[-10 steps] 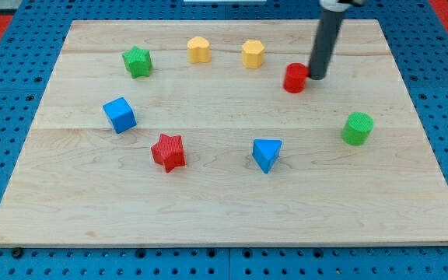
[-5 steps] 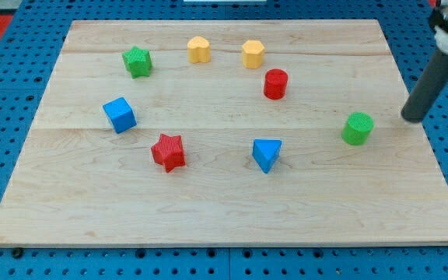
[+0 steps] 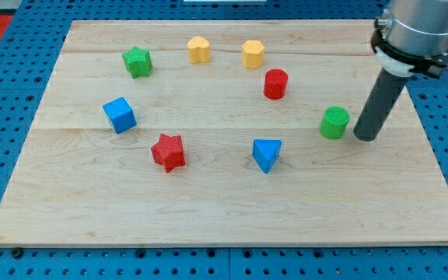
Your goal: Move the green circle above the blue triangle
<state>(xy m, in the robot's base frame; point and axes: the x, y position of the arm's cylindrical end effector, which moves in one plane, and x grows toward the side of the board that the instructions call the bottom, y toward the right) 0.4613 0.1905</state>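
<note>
The green circle (image 3: 334, 123) is a short green cylinder on the wooden board (image 3: 224, 210), at the view's right. The blue triangle (image 3: 267, 153) lies below and to the left of it. My tip (image 3: 365, 137) rests on the board just right of the green circle, close to its right side. The dark rod rises from there to the view's top right.
A red cylinder (image 3: 275, 83) stands above the blue triangle. Two yellow blocks (image 3: 199, 49) (image 3: 253, 54) and a green star (image 3: 137, 61) sit near the top. A blue cube (image 3: 120, 114) and a red star (image 3: 168, 152) are at the left.
My tip left the red cylinder after nudging it left and slightly down, swung out to the right, then came in left. The green circle has slid left and slightly up.
</note>
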